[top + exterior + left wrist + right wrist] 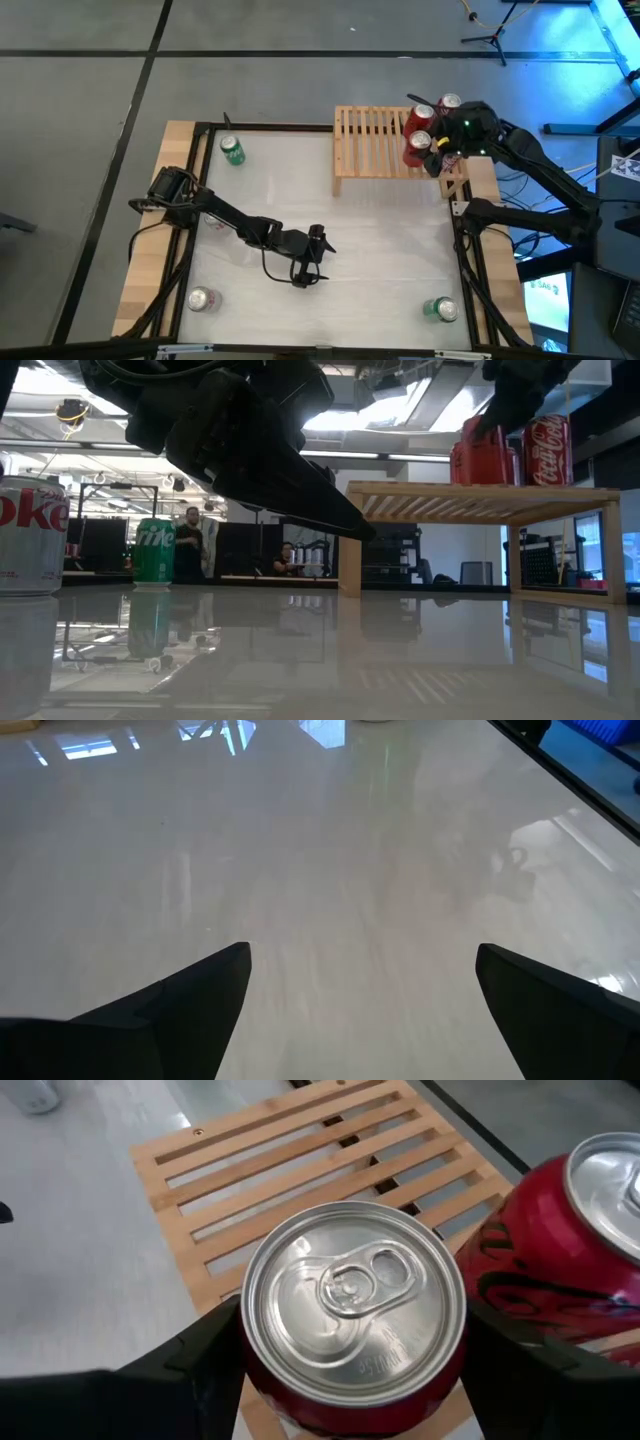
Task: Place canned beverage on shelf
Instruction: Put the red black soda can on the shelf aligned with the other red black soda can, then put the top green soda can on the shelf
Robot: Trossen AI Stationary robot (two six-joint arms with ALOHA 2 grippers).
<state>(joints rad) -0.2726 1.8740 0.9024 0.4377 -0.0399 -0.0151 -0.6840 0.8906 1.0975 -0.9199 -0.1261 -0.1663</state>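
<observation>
Red can point(352, 1315) upright on shelf point(375, 140), right fingers point(190, 1370) grasping it, left fingers point(190, 995) spread apart.

A glossy white worktop point(380, 250) lay beneath the left pincer point(305, 278), with light wooden boards point(140, 270) along its sides. In the room far beyond that pincer, one person point(189, 542) stood and another point(288, 557) sat. A black tripod point(490, 35) stood on the grey floor point(80, 100), well apart from it.
</observation>
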